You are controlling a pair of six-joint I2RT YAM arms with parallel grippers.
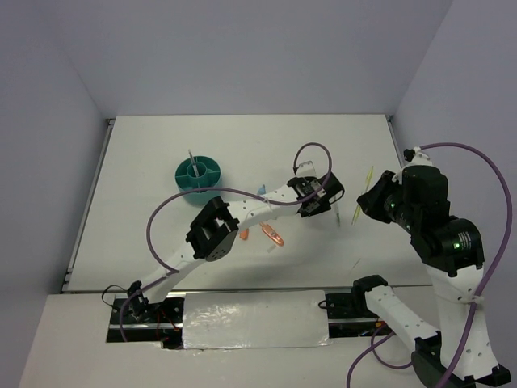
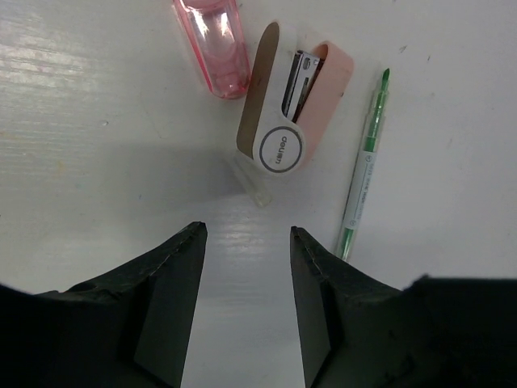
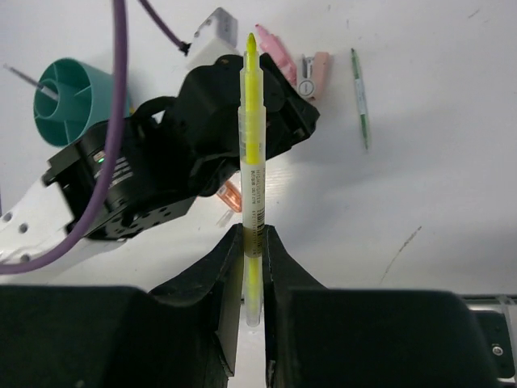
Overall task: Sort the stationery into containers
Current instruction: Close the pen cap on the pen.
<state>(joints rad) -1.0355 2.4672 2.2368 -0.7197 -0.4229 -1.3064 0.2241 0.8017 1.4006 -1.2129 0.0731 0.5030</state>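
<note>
My right gripper [image 3: 253, 232] is shut on a yellow highlighter [image 3: 251, 137], which sticks out forward past its fingertips, above the table. In the top view the right gripper [image 1: 369, 199] hangs right of the left one. My left gripper [image 2: 246, 230] is open over bare table with nothing between its fingers. Just ahead of it lie a pink stapler [image 2: 295, 109], a clear pink piece [image 2: 214, 44], a green pen [image 2: 363, 166] and a small clear bit [image 2: 250, 182]. The round teal organizer [image 1: 199, 176] stands at the back left with a thin pen upright in it.
The left arm [image 1: 242, 214] stretches across the middle of the table towards the right. Orange pieces [image 1: 275, 235] lie beside its forearm. The left wrist's black body [image 3: 186, 137] is just beyond the highlighter in the right wrist view.
</note>
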